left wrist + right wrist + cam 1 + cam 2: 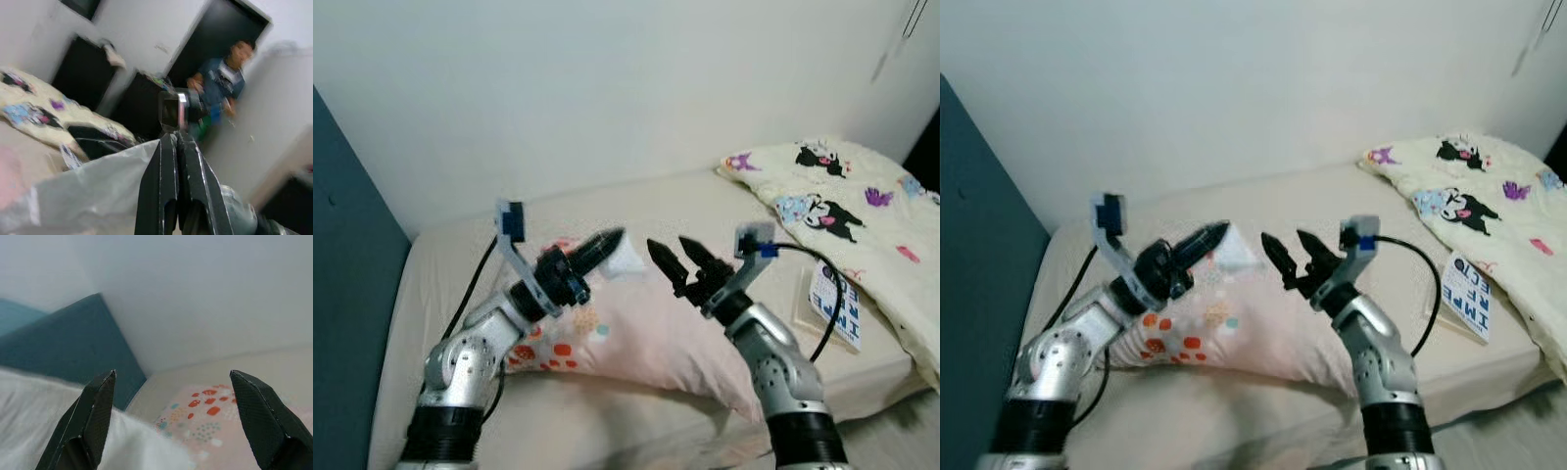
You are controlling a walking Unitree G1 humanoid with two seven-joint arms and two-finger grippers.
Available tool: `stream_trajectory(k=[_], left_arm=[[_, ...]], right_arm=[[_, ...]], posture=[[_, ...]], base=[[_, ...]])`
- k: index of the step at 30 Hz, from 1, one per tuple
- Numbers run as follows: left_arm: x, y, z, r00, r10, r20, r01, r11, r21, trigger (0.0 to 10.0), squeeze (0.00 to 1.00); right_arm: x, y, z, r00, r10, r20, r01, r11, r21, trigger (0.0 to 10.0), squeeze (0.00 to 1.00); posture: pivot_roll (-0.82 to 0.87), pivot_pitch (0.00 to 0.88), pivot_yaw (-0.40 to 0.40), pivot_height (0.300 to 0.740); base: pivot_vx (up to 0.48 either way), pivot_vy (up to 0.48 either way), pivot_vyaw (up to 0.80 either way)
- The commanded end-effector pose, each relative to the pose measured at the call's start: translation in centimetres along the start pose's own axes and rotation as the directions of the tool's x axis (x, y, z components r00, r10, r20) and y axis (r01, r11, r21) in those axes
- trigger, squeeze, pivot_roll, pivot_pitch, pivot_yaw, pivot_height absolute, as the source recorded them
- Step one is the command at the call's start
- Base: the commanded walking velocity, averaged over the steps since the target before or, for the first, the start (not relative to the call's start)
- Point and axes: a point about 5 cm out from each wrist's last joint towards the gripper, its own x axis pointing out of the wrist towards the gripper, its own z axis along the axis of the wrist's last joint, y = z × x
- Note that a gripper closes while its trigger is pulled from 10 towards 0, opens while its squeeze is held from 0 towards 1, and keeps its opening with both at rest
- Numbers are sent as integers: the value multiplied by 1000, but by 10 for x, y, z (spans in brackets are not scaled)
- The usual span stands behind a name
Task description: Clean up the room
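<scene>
Left gripper (607,241) was pinched shut on a white plastic bag (628,260) above the pink pillow (646,333) on the bed (440,264). Right gripper (677,255) stood spread wide, empty, facing it. Left wrist view showed a blurred person (222,88) by a dark doorway (205,54); right wrist view showed the teal headboard (73,342).

Soft, even indoor light falls on the pale wall (607,88) and bed (685,196), with no glare; a faint shadow sits beneath the pillow (646,343); both head views are slightly soft; the left wrist view is motion-blurred, the person (222,83) smeared; the right wrist background is hazy.
</scene>
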Motion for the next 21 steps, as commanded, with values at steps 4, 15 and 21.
stream_trajectory(k=[4,15,21], left_arm=[[-4,-8,-4,991,-60,-118,64,997,37,10000,0],[2,-18,-11,985,-112,-131,115,993,10,10000,0],[0,-20,-13,982,-126,-143,128,992,4,10000,0]], right_arm=[[-8,9,3,965,136,-225,-197,939,-281,10000,0],[-44,26,-17,723,289,-628,-542,800,-256,10000,0],[-52,37,4,718,425,-551,-585,798,-147,10000,0]], posture=[[-111,41,-5,731],[-110,42,-4,731],[-106,41,0,731]], base=[[0,0,0],[0,0,0],[0,0,0]])
